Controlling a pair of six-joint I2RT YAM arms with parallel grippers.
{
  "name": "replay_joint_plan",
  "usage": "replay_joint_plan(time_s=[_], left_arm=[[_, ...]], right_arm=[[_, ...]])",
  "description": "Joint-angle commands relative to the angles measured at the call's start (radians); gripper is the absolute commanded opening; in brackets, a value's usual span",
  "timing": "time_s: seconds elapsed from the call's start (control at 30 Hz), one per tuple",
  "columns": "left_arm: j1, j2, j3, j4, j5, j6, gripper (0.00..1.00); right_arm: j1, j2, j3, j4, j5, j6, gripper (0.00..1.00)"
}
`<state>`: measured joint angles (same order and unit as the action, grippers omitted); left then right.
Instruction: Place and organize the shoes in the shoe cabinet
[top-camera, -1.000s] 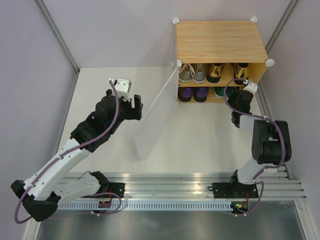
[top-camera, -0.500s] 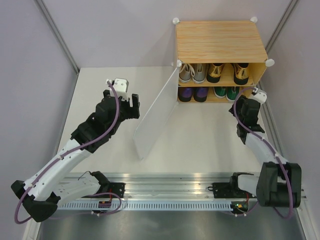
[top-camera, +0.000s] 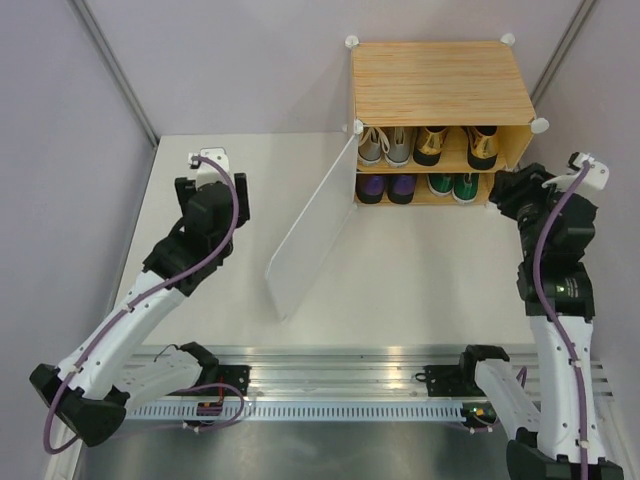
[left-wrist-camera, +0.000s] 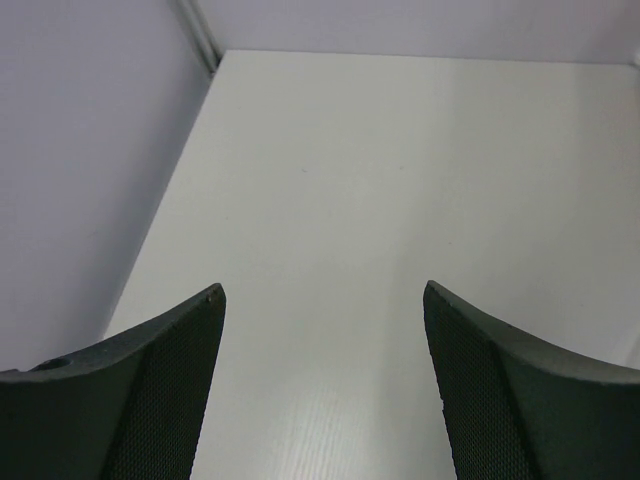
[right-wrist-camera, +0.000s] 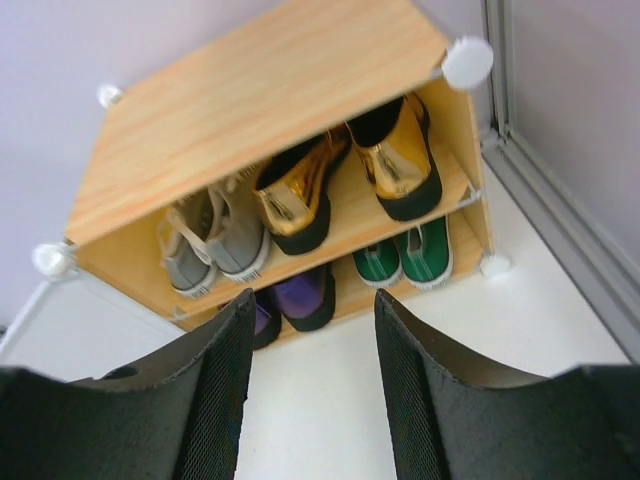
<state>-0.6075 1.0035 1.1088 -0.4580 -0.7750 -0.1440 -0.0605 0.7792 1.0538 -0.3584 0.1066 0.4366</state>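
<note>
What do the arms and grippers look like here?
The left arm and right arm have white links, black joints and a purple cable each. The left gripper and right gripper have black, curved fingers with fine mesh-textured inner faces.

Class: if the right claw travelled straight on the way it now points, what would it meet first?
The right claw would probably meet the gold shoes on the cabinet's upper shelf; depth is unclear.
</note>
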Motion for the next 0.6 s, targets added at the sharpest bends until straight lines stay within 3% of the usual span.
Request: replay_joint_plan(time_s=[0.0, 0.17, 0.3, 0.37, 0.4, 0.43, 0.5, 0.53, 0.57], left_arm=[[0.087, 0.006, 0.019, 0.041, -0.108, 0.064, 0.83], [0.164, 0.05, 0.051, -0.016, -0.104, 0.044, 0.84], [0.172, 0.098, 0.071, -0.131, 0.065, -0.074, 0.83], [0.161, 0.125, 0.071, -0.169, 0.179, -0.17, 0.76], [0.102, 0.135, 0.066, -0.168, 0.286, -0.205, 0.68], [0.034, 0.148, 0.071, -0.163, 0.301, -0.241, 0.66], [-0.16, 0.249, 0.13, -0.122, 0.208, -0.269, 0.66], [-0.348, 0.306, 0.181, -0.123, 0.182, -0.258, 0.67], [-0.427, 0.455, 0.316, -0.157, 0.162, -0.217, 0.68]], right_arm=[[0.002, -0.032, 0.147, -0.192, -0.002, -0.068, 0.56], [0.004, -0.098, 0.186, -0.223, -0.027, -0.061, 0.59], [0.004, -0.127, 0.196, -0.225, -0.071, -0.041, 0.6], [0.004, -0.133, 0.206, -0.228, -0.073, -0.035, 0.6], [0.004, -0.139, 0.221, -0.232, -0.079, -0.027, 0.6], [0.004, -0.141, 0.229, -0.234, -0.084, -0.024, 0.61], [0.004, -0.149, 0.259, -0.243, -0.091, -0.015, 0.61], [0.004, -0.15, 0.27, -0.246, -0.093, -0.015, 0.61], [0.004, -0.15, 0.282, -0.251, -0.093, -0.015, 0.61]])
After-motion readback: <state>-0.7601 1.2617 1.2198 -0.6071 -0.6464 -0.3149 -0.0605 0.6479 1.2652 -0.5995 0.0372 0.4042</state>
